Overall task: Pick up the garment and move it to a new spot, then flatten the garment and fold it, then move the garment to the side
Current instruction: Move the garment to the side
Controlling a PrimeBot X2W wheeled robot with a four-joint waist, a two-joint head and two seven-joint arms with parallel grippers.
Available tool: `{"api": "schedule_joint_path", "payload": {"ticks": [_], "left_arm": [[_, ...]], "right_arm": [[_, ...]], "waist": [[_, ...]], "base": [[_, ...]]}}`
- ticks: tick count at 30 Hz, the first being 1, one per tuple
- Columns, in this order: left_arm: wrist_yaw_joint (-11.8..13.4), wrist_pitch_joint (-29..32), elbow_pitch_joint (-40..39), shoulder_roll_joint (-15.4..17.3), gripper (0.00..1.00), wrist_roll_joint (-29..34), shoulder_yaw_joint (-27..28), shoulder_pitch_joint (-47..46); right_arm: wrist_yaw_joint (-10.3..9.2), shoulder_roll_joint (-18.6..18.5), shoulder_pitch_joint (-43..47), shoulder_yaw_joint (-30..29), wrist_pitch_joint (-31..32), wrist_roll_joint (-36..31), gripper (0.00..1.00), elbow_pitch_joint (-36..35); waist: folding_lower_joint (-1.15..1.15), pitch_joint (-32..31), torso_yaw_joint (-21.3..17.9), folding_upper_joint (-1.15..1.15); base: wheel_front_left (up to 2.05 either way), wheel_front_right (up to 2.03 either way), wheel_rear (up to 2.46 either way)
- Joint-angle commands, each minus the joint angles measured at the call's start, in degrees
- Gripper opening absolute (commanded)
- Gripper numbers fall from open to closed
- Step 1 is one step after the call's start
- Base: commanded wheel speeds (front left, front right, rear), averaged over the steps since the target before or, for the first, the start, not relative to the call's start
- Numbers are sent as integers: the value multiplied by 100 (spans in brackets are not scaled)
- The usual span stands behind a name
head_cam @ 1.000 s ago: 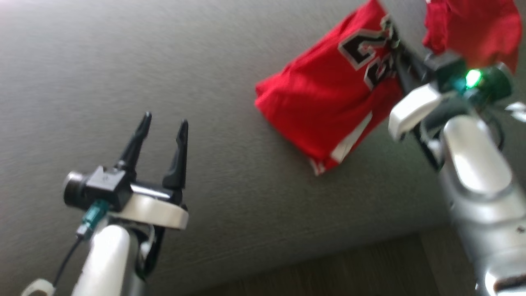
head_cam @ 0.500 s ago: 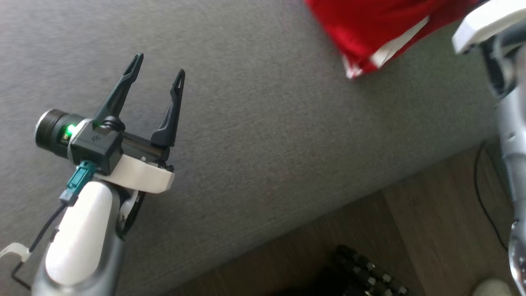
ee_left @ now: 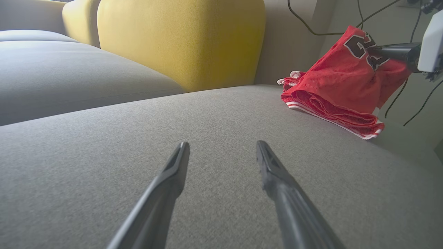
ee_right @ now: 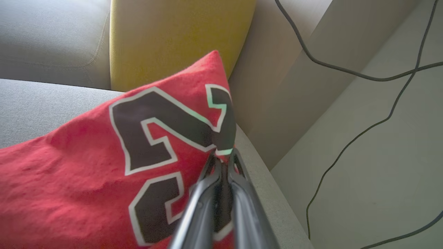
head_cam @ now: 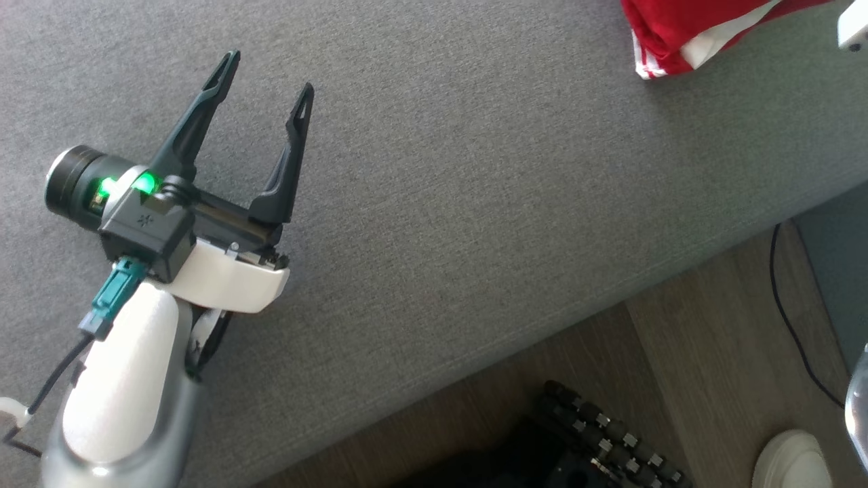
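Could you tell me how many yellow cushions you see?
2, in the left wrist view: one yellow cushion left of the red jersey, another farther left; more may be hidden.

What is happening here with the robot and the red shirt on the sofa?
The robot's right claw is shut on a fold of the red jersey, holding that part up while the rest lies on the grey sofa cushion. The left claw is open and empty above the cushion, apart from the jersey.

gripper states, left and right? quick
Left gripper: open, empty, over the grey sofa seat.
Right gripper: shut on the red jersey, pinched at its printed number.
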Motion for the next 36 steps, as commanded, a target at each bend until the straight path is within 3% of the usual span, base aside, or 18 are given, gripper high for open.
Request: {"api": "schedule_joint_path", "payload": {"ticks": [1,3,4,5,6,21,36], "left_arm": [[20,64,20,189,100,-35,188,13],[29,76,-2,214,100,-40,189,26],[33,79,-12,223,100,-43,186,32],[38,84,-17,228,100,-45,182,38],[45,86,-19,230,100,-49,177,43],[155,-20,213,-135,100,-199,10,62],[385,-29,42,-756,100,-464,507,848]], "right_arm": [[-2,-20,-52,-61,-18,-52,0,-218],[-2,23,-29,-136,-23,-94,0,-249],[-2,44,-25,-188,-37,-110,9,-267],[-2,74,-25,-241,-61,-110,91,-292],[-2,107,-28,-284,-73,-106,100,-316],[-2,179,67,145,125,-358,100,-621],[-2,378,1045,1484,346,329,100,-1611]], "waist": [[0,24,6,0],[0,39,6,0],[0,42,5,0],[0,40,4,0],[0,34,2,0],[0,-762,352,0],[0,-2324,1673,0]], "base": [[0,0,0],[0,0,0],[0,0,0],[0,0,0],[0,0,0],[0,0,0],[0,0,0]]}}
